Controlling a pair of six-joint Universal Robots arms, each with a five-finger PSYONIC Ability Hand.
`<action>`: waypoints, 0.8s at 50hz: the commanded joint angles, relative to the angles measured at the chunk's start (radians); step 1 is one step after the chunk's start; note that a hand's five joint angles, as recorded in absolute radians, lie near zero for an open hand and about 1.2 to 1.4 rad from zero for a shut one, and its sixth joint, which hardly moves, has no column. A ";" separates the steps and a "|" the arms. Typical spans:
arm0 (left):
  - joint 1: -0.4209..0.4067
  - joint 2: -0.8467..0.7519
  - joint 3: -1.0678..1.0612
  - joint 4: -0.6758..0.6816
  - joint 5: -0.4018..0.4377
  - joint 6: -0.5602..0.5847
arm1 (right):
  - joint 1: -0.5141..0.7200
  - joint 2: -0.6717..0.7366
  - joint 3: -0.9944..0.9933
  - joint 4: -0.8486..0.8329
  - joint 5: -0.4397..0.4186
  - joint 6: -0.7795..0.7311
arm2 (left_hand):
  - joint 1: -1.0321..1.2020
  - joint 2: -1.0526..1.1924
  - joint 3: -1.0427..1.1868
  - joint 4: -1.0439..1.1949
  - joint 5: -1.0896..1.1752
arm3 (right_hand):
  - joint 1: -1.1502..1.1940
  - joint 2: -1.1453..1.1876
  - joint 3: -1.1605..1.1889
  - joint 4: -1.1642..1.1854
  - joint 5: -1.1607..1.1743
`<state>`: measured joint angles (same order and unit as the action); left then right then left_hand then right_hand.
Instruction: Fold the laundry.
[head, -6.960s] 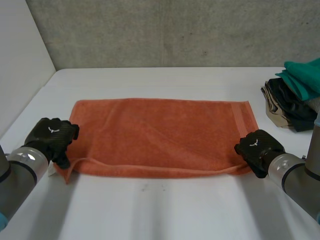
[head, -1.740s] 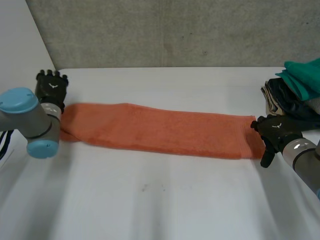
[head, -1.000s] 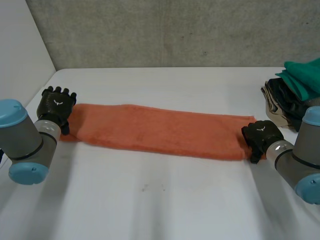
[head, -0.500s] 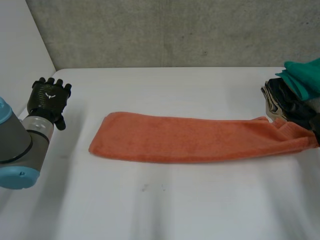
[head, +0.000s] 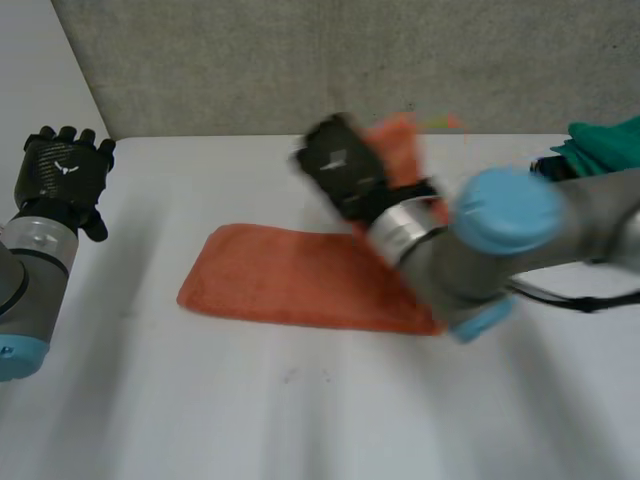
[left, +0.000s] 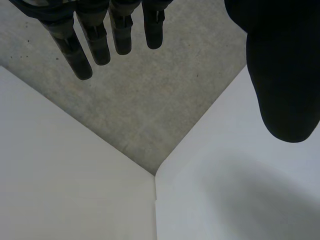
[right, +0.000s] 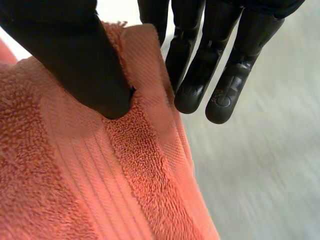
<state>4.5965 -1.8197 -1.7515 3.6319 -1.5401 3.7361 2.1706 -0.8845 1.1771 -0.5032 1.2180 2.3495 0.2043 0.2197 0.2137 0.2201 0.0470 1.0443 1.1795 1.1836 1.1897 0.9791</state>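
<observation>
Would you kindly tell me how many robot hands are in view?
2. The right hand pinches the orange towel's lifted end above the table's middle; the left hand hangs open near the table's left edge, clear of the towel.

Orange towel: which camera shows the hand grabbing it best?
Right wrist view: up close, the right hand pinches the orange towel under its thumb. Head view shows one end lifted, the rest lying flat.

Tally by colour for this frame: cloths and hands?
Orange towel: 1
Teal cloth: 1
Dark cloth, mostly behind the right arm: 1
Black hands, left hand and right hand: 2
Total: 5
</observation>
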 joint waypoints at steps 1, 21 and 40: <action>-0.001 0.000 -0.014 -0.001 0.000 -0.033 | 0.179 0.327 -0.317 -0.018 -0.132 0.023 | -0.008 -0.024 -0.018 -0.024 -0.026 | 0.352 0.217 0.213 0.207 0.243; -0.132 -0.061 0.053 0.002 0.000 -0.045 | 0.163 0.095 -0.101 0.026 0.164 0.285 | -0.008 -0.024 -0.018 -0.024 -0.026 | -0.870 -1.005 -1.009 -1.015 -0.979; -0.329 -0.375 0.297 -0.108 -0.011 -0.044 | -0.021 0.019 0.125 0.451 0.313 0.499 | -0.008 -0.024 -0.018 -0.024 -0.026 | -0.637 -0.772 -0.776 -0.782 -0.746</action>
<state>4.2683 -2.1115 -1.5422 3.6059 -1.5441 3.6958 2.1821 -0.9018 1.2663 -0.0706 1.5253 2.8165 0.2043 0.2152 0.2136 0.2145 0.0470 0.2180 0.2350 0.2477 0.2399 0.0809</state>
